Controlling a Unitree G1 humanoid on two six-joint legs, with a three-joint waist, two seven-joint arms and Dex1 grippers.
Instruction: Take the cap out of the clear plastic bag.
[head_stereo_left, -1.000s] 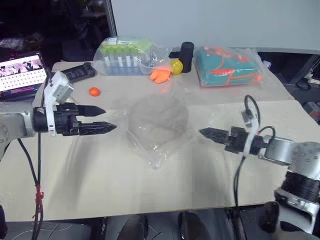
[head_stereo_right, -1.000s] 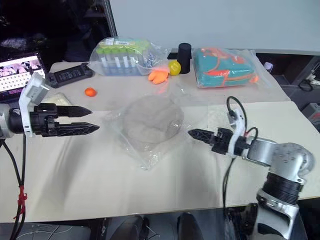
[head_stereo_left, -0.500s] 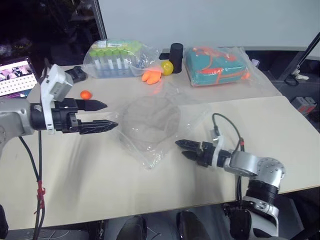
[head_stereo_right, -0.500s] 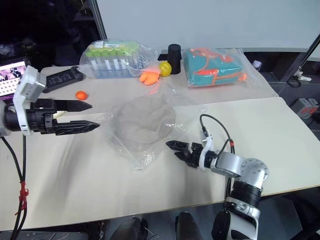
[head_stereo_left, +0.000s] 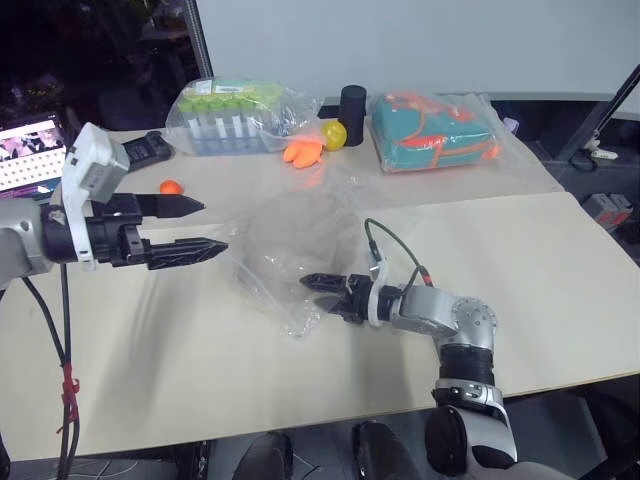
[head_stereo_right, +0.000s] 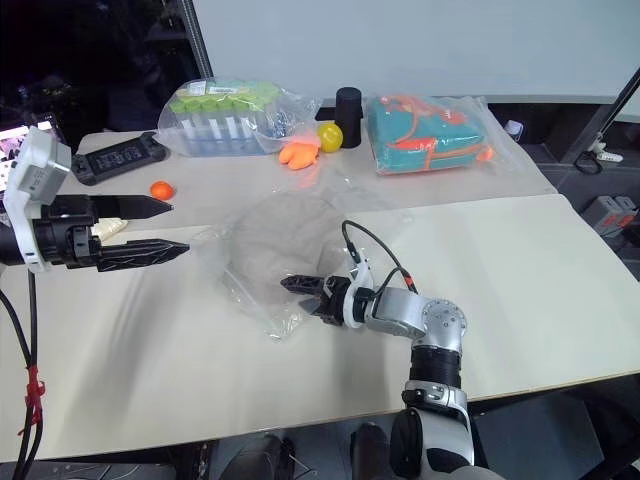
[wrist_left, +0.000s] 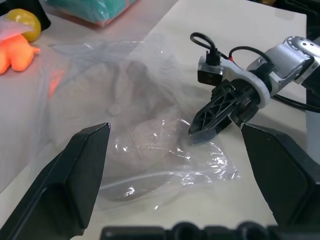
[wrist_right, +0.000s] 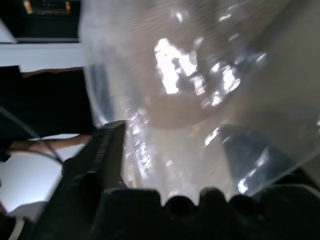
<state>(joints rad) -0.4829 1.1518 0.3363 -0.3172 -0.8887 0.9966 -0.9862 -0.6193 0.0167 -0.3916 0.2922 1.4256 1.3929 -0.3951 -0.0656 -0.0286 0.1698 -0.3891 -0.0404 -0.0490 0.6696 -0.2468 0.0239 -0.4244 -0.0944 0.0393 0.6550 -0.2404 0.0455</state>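
The cap (head_stereo_left: 300, 235), a soft round tan-beige shape, lies inside the clear plastic bag (head_stereo_left: 290, 260) at the middle of the surface (head_stereo_left: 200, 370). The right gripper (head_stereo_left: 322, 290) has its tips at the bag's near crinkled edge, with film lying over one finger in the right wrist view; whether the fingers have clamped the plastic cannot be told. The left gripper (head_stereo_left: 200, 227) hangs released, fingers spread wide, just beside the bag's left edge and apart from it. The bag is glossy, wrinkled and wider than the cap. Bare surface lies open in front and to the right. Farther back sit a bag of green-capped tubes (head_stereo_left: 240, 112) and a teal-and-orange bag (head_stereo_left: 432, 130).
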